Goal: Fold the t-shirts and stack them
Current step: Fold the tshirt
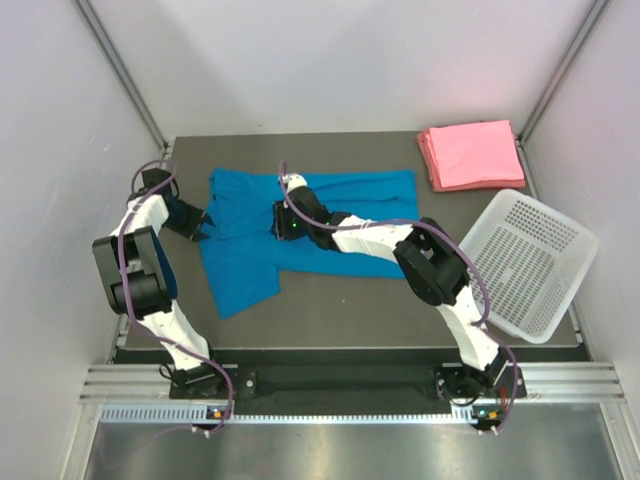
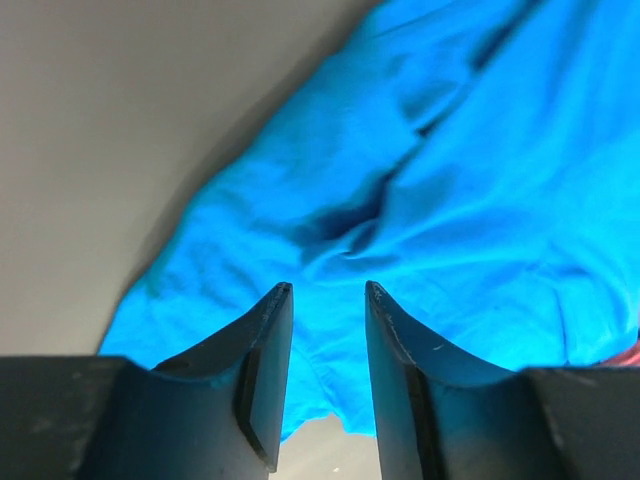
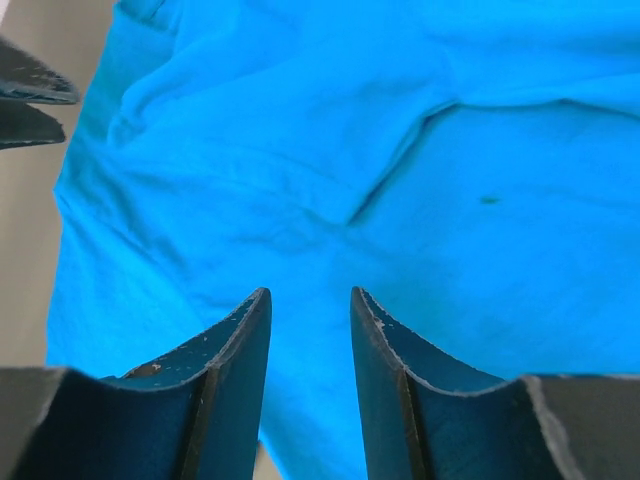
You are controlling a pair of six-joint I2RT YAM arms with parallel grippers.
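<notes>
One blue shirt [image 1: 300, 235], one stack of pink shirts [image 1: 470, 153], one white basket [image 1: 530, 265], two arms. Layers in the pink stack too thin to count.

Blue shirt spread loosely on the worktop [image 1: 350, 310], left of centre, rumpled and partly doubled over. Long axis from 9 to 3 o'clock along the far band, with a lower flap trailing toward 7 o'clock. Collar not made out. Pink stack folded flat at the 1 o'clock corner, well apart from the blue shirt. Basket at 4 o'clock, skewed, hanging over the right edge.

Left arm folded at the elbow, reaching to 12 o'clock and in to the shirt's 9 o'clock edge. Left gripper [image 2: 328, 288] low over the cloth, jaws parted, nothing between them.

Right arm stretched from its base toward 10 o'clock, across the shirt's middle. Right gripper [image 3: 310, 292] down near the fabric, jaws likewise apart, only blue cloth beneath and no fold pinched. Left gripper's tip visible at 10 o'clock in the right wrist view.
</notes>
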